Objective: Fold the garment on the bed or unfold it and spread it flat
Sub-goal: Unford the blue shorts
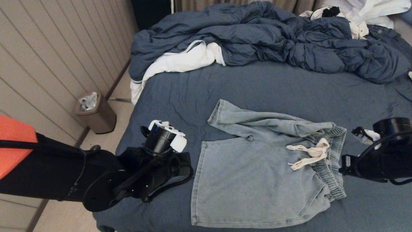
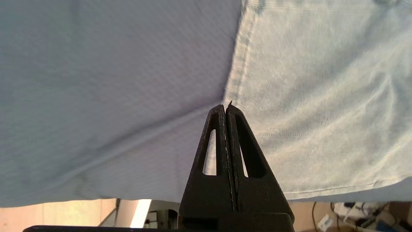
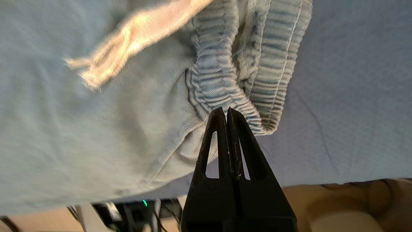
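Observation:
The light blue shorts (image 1: 257, 174) lie on the bed's dark blue sheet (image 1: 257, 83), waistband (image 1: 331, 161) to the right, cream drawstring (image 1: 309, 154) loose on top. One leg lies flat toward the near edge. The other leg (image 1: 244, 120) is bunched and twisted toward the far side. My left gripper (image 2: 226, 106) is shut and empty, its tips at the flat leg's hem edge (image 2: 239, 64). My right gripper (image 3: 224, 110) is shut and empty, its tips over the waistband, close to its near corner (image 3: 244, 109). In the head view the wrists hide both grippers' fingers.
A puffy dark blue duvet (image 1: 273, 38) is heaped across the far side, with a white cloth (image 1: 180, 61) at its left end and white clothes (image 1: 363, 13) at the far right. A bin (image 1: 96, 112) stands on the floor by the left wall.

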Motion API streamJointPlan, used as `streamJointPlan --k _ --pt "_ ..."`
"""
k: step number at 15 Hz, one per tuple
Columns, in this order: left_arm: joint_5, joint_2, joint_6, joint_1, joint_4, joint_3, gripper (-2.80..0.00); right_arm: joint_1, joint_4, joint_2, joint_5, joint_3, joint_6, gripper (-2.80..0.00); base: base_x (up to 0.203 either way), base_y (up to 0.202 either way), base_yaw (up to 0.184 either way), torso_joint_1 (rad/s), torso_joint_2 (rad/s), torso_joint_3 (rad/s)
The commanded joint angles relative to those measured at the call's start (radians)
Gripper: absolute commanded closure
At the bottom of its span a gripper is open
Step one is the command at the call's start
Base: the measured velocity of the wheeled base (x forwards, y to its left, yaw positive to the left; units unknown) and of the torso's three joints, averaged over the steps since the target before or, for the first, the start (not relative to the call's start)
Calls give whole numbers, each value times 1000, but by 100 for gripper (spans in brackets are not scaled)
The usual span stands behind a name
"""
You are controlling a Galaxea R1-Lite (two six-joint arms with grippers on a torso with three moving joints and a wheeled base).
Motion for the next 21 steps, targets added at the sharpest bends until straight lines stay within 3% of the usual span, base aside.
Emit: streamJointPlan --k 1,6,7,21 --pt "3 91 -11 -18 0 -46 0 -15 15 78 0 -21 -29 0 0 0 0 0 0 0" --pt "-15 165 -10 -19 1 -120 0 -13 15 111 0 -8 -53 0 0 0 0 0 0 0" --pt "-18 171 -11 -19 2 -130 -280 -10 13 111 0 -5 -53 -280 0 0 0 0 0 0" --pt "-18 307 -17 -28 -11 -239 -280 -18 -67 151 -43 59 -87 -280 0 0 0 0 0 0"
